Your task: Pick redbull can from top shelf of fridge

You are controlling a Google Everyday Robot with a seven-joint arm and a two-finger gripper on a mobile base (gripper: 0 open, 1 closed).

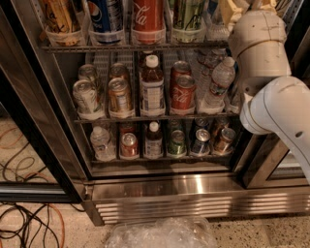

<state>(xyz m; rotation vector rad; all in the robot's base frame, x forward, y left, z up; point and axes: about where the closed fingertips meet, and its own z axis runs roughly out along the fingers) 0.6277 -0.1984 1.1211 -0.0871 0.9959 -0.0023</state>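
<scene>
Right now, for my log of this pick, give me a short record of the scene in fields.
fridge: three wire racks of drinks in view, steel base
top shelf: left to right, yellow can, Pepsi can, Coca-Cola can, green can
redbull can: not made out; the shelf's right end is behind the arm
gripper: top right edge of view, at the top shelf's right end, partly cut off
arm: white, in front of the fridge's right side
floor: cables at left

Speckled floor (271,233), cables (29,224), clear plastic (162,235), tool (232,10) top-right
</scene>
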